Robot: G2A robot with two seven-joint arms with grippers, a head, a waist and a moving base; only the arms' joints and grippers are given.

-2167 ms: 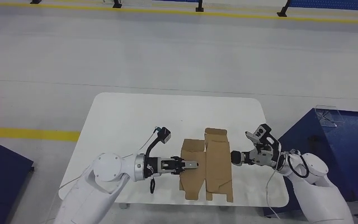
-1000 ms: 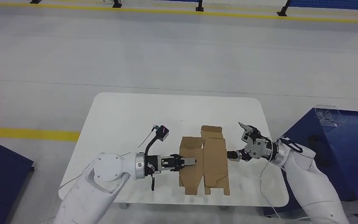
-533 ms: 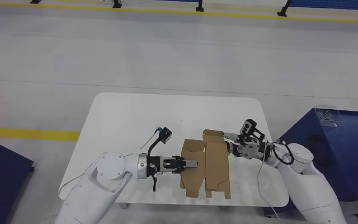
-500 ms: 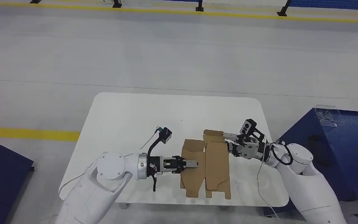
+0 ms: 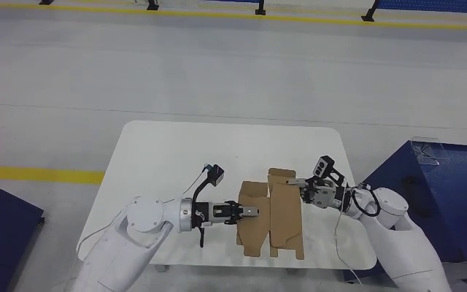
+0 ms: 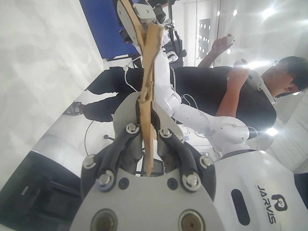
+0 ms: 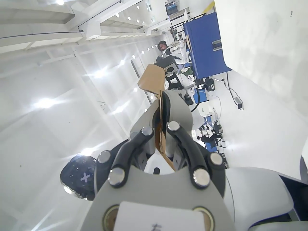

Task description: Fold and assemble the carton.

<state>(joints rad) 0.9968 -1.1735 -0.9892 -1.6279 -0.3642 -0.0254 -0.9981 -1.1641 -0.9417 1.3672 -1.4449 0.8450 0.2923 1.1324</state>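
A flattened brown carton [image 5: 281, 215] lies over the near middle of the white table [image 5: 182, 153]. My left gripper [image 5: 252, 212] is shut on the edge of its left panel. In the left wrist view the cardboard [image 6: 149, 56] runs edge-on out from between the left gripper [image 6: 145, 104] and away from it. At the carton's far right corner, my right gripper [image 5: 292, 182] is shut on the upper flap. The right wrist view has the flap [image 7: 152, 78] clamped in the right gripper [image 7: 160, 108].
A dark blue cabinet [image 5: 423, 175] stands just off the table's right side, close behind the right arm. Another blue object [image 5: 14, 219] sits on the floor to the left. The far half of the table is bare.
My right gripper has left the carton's right edge, moved to its far right corner and shut on the flap there. The carton shifted slightly. My left gripper kept its hold.
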